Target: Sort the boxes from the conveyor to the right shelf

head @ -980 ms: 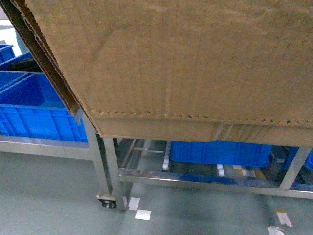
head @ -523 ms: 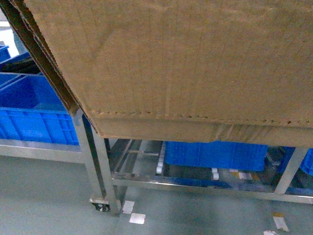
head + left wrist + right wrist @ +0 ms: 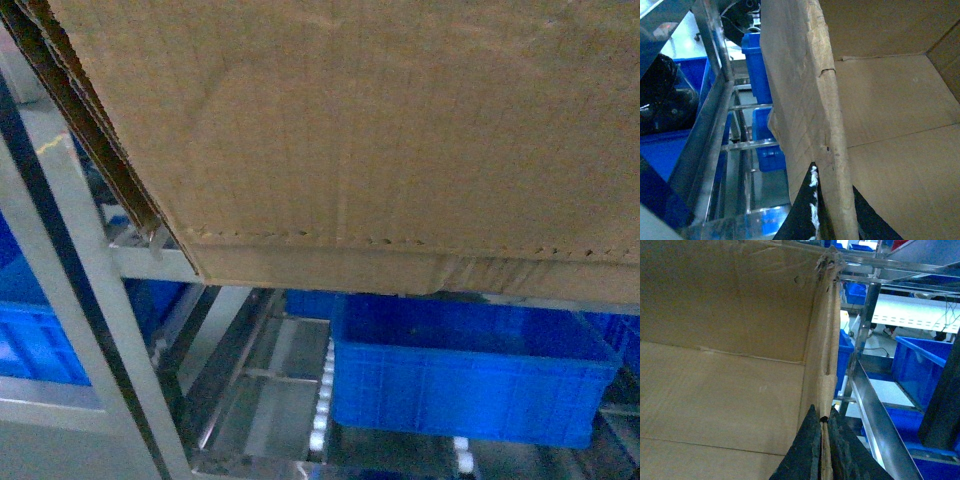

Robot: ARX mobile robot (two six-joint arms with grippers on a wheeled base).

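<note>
As the robot has come closer, the shiny steel roller shelf (image 3: 75,300) now fills the head view; the big brown cardboard carton (image 3: 380,130), pinched on both walls by left gripper (image 3: 827,210) and right gripper (image 3: 823,445), hangs above a blue plastic bin (image 3: 460,385), nearly ready for placing.

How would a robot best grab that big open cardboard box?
By the top edges of two opposite side walls, coming in nearly level. The carton has no flaps or handles and is too wide to span, so each gripper pinches one thin wall: the left gripper and right gripper each straddle an edge here.
</note>
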